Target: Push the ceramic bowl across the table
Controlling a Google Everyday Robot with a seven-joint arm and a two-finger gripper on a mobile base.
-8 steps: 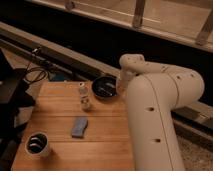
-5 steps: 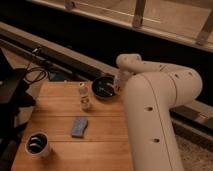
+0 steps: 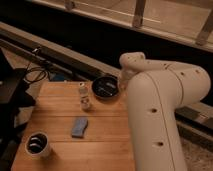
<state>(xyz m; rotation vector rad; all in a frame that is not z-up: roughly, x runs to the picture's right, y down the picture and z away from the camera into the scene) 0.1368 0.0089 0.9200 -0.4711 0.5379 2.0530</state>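
The ceramic bowl (image 3: 105, 87) is round, glossy black, with pale glints inside. It sits at the far edge of the light brown wooden table (image 3: 60, 142), right of middle. My white arm (image 3: 155, 105) reaches over the table's right side, its far end right beside the bowl's right rim. My gripper is hidden behind the arm near the bowl.
A small white bottle (image 3: 84, 96) stands just left of the bowl. A blue sponge (image 3: 79, 127) lies mid-table. A white cup with a dark inside (image 3: 37, 144) stands at the front left. Dark cables and equipment (image 3: 20, 85) lie off the table's left edge.
The arm's far end is still about where it was, beside the bowl. The bowl stays about where it was at the far edge.
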